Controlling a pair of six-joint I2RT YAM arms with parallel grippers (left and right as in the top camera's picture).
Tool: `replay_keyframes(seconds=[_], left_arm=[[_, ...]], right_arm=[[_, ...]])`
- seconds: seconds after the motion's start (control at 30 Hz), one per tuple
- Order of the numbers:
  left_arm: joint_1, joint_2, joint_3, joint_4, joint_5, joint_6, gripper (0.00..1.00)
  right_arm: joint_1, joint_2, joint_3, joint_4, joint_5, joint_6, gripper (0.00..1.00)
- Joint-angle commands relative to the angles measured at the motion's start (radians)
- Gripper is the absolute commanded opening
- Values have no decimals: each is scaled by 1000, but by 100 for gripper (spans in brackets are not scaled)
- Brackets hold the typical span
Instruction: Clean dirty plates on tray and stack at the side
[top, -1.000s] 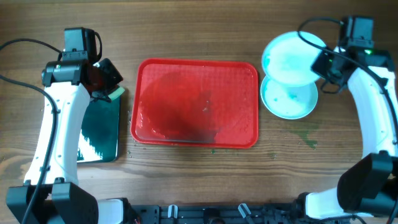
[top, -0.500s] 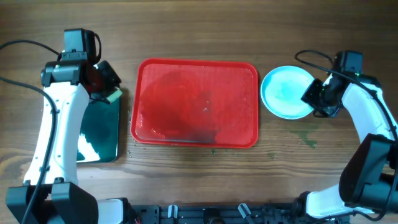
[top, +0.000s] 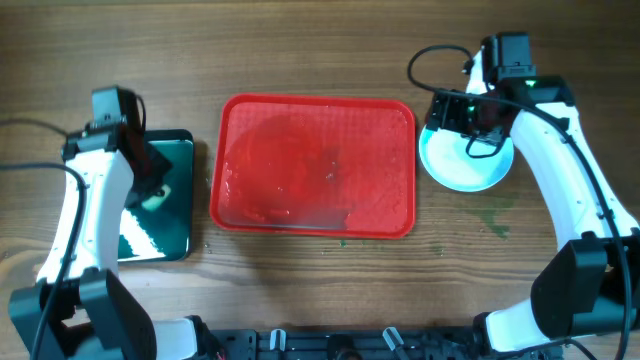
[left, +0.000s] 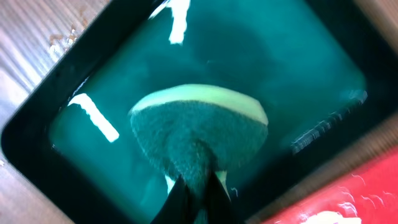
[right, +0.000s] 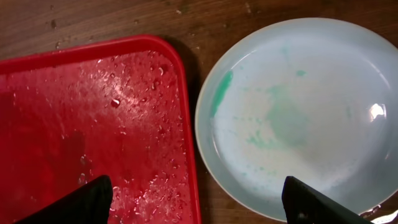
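The red tray (top: 313, 165) lies mid-table, wet, with only water drops on it (right: 93, 124). A pale blue plate (top: 468, 165) with green smears (right: 298, 118) lies on the wood just right of the tray. My right gripper (top: 448, 112) hovers open above the gap between tray and plate, its fingertips (right: 81, 202) wide apart with nothing between them; right gripper (right: 196, 205). My left gripper (top: 150, 180) is shut on a green sponge (left: 199, 130), holding it above the basin's water; left gripper (left: 198, 186).
The dark basin (top: 160, 245) of greenish water stands left of the tray, its rim (left: 37, 118) close to the tray's edge. Cables (top: 430, 50) trail behind the right arm. Bare wood lies along the front and back.
My right gripper set the lifted plate down on the other plate, opened, and moved left toward the tray's edge. My left arm carried the sponge back and down over the basin.
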Motion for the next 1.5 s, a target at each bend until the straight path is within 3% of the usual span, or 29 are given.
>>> replay_keyframes(seconds=[0.0, 0.13, 0.17, 0.27, 0.33, 0.37, 0.5, 0.7, 0.87, 0.93, 1.23, 1.37, 1.47], left_arm=[[63, 1, -165, 185, -42, -31, 4], [86, 1, -270, 396, -37, 86, 22], [86, 1, -276, 423, -37, 100, 39], [86, 1, -276, 452, -37, 101, 67], [85, -9, -261, 443, -35, 101, 96], [84, -24, -244, 420, -33, 101, 100], [58, -158, -126, 313, -33, 100, 100], [42, -357, -111, 318, -34, 100, 100], [42, -376, -111, 318, -34, 100, 100], [42, -376, -111, 318, -34, 100, 100], [42, -376, -111, 318, -34, 100, 100], [42, -376, -111, 318, -34, 100, 100], [42, -376, -111, 318, -34, 100, 100]], right_arm=[[21, -9, 12, 3, -12, -20, 88], [24, -9, 12, 2, -12, -21, 88], [24, -9, 12, 0, -12, -21, 88], [24, -9, 12, 2, -12, -23, 88], [24, -12, 13, 13, -12, -47, 88], [24, -16, 15, 15, -12, -47, 88], [24, -53, 89, -9, -13, -64, 88], [24, -180, 250, -109, -12, -100, 88], [24, -389, 290, -158, -12, -99, 89], [24, -490, 290, -188, -17, -98, 100], [24, -760, 289, -318, 53, -134, 100], [24, -769, 248, -286, 61, -179, 100], [24, -791, 43, -46, -8, -297, 100]])
